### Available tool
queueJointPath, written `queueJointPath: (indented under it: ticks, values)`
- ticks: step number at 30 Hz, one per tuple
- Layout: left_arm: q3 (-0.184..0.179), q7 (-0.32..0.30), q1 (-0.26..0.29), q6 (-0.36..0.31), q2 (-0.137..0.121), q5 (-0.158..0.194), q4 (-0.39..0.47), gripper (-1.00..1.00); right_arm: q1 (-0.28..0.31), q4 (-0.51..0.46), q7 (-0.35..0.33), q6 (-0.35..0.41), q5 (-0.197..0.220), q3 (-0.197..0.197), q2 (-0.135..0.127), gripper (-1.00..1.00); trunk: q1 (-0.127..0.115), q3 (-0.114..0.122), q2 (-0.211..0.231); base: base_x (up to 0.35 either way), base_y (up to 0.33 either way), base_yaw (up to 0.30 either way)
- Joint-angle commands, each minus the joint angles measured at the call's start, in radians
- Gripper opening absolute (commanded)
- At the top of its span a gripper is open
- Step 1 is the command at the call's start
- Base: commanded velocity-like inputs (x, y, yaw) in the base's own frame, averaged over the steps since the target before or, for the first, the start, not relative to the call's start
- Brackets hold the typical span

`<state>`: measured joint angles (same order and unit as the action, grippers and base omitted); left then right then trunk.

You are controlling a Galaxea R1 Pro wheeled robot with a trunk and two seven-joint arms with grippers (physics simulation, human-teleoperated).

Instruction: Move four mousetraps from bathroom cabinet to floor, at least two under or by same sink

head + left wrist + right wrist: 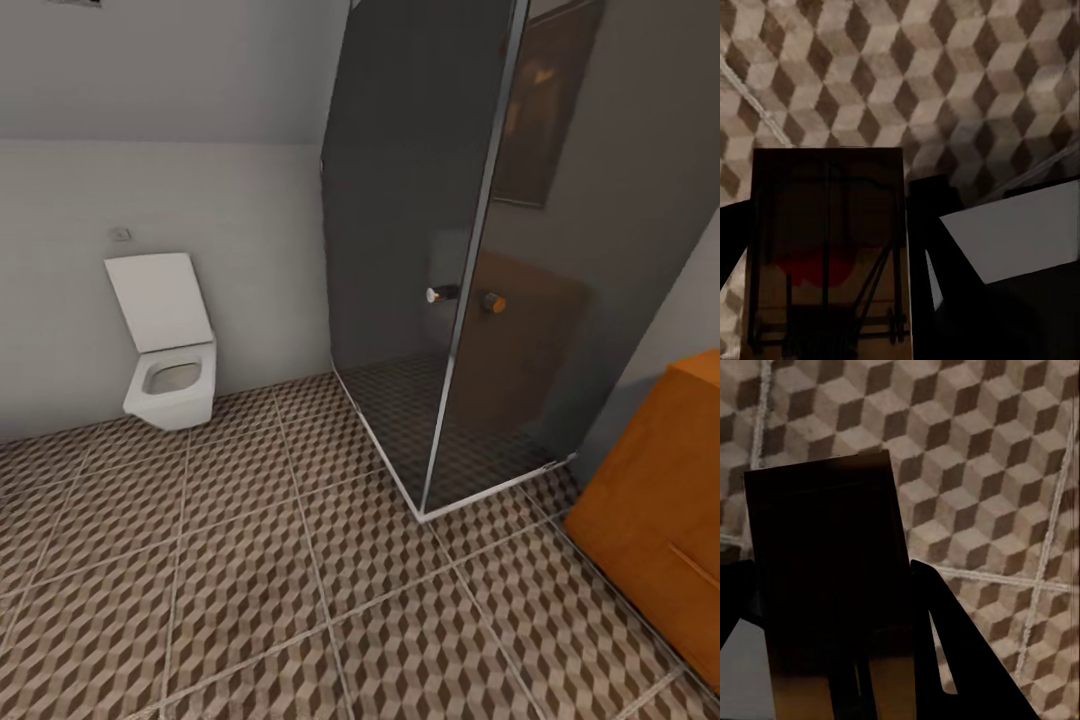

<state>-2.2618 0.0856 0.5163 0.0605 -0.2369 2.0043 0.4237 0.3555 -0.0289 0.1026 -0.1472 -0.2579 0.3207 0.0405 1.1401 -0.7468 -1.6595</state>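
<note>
Left jaws closed on flat dark-brown wooden mousetrap (829,255), wire bar and red patch visible. Right jaws closed on second flat dark trap (832,607). Both carried above cube-patterned tile floor (300,600). Traps likely light, stiff; grip edges, avoid spring bar.

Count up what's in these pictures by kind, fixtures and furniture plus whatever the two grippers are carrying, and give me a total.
Mousetraps: 2, one held in the left gripper and one in the right gripper
Toilet: 1
Shower stall: 1
Cabinet: 1
Total: 5
</note>
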Motion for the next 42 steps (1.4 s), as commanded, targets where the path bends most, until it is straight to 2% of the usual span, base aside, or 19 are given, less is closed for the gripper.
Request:
queueJointPath:
  ticks: [1,3,5,7,9,11,13,17,28,42]
  values:
    - [-0.008,0.006,0.002,0.01,0.0,0.024,0.004,-1.0,-0.003,0.001,0.037,-0.008,-0.007,0.0,0.003,-1.0,0.0,-0.001,0.0,0.0,0.0,0.289]
    - [-0.008,0.006,0.002,0.015,-0.001,0.075,0.001,-1.0,-0.008,0.0,0.098,-0.029,-0.007,-0.005,0.006,-1.0,0.0,-0.002,0.0,0.0,0.0,0.289]
    - [-0.008,0.006,0.002,0.022,-0.001,0.124,-0.01,-1.0,-0.009,0.0,0.137,-0.06,0.011,-0.036,0.008,-1.0,0.0,-0.003,0.0,0.0,0.0,0.289]
    - [-0.008,0.006,0.002,0.027,-0.001,0.159,-0.02,-1.0,-0.01,0.001,0.154,-0.084,0.074,-0.089,0.008,-1.0,0.0,-0.004,0.0,0.0,0.0,0.289]
    - [-0.008,0.006,0.002,0.03,-0.001,0.184,-0.025,-1.0,-0.01,0.001,0.161,-0.095,0.149,-0.123,0.008,-1.0,0.0,-0.005,0.0,0.0,0.0,0.289]
    - [-0.008,0.006,0.002,0.031,0.0,0.2,-0.027,-1.0,-0.01,0.001,0.163,-0.1,0.223,-0.139,0.006,-1.0,0.0,-0.005,0.0,0.0,0.0,0.289]
    - [-0.009,0.006,0.002,0.031,0.001,0.206,-0.026,-1.0,-0.01,0.003,0.163,-0.102,0.247,-0.143,0.007,-1.0,0.0,-0.006,0.0,0.0,0.0,0.289]
    - [-0.009,0.006,0.002,0.032,0.003,0.21,-0.024,-1.0,-0.012,0.005,0.159,-0.103,0.258,-0.145,0.007,-1.0,0.0,-0.009,0.0,0.0,0.0,0.289]
    - [-0.008,0.006,0.001,0.032,0.002,0.211,-0.026,-1.0,-0.012,0.009,0.153,-0.101,0.252,-0.14,0.008,-1.0,0.0,-0.015,0.0,0.016,0.01,0.289]
    - [-0.008,0.005,0.002,0.032,0.001,0.211,-0.026,-1.0,-0.012,0.009,0.151,-0.101,0.252,-0.14,0.007,-1.0,0.0,-0.017,0.0,0.238,0.175,0.257]
